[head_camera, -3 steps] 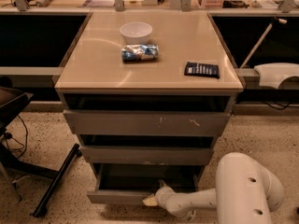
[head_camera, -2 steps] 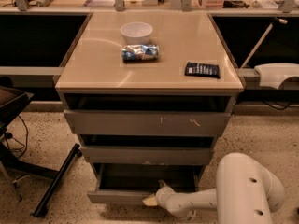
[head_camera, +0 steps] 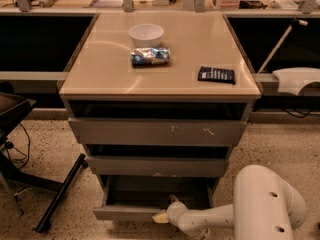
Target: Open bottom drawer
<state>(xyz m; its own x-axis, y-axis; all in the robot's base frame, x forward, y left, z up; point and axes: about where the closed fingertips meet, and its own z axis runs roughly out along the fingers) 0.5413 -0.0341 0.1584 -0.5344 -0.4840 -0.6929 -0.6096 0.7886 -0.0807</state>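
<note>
Bottom drawer [head_camera: 125, 213] sat partly pulled out at the cabinet's 6 o'clock, with the gripper [head_camera: 164, 213] at its front lip, toward 5 o'clock. I couldn't tell how the jaws stood. My worry was that pulling off-centre could rack the drawer or slip the gripper off.

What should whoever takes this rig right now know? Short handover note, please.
Gripper: low, at the top edge of the bottom drawer's front panel, right of its middle, with the arm reaching in from the right.
Bottom drawer: pulled out past the two above it, with the tray floor visible.
Middle drawer and top drawer: both stick out less far.
Cabinet top: holds a white bowl, a snack bag and a dark packet, all untouched.
Done: the drawer is open partway.
Left: probably pull it a little further if full travel is wanted, then back the arm away.
</note>
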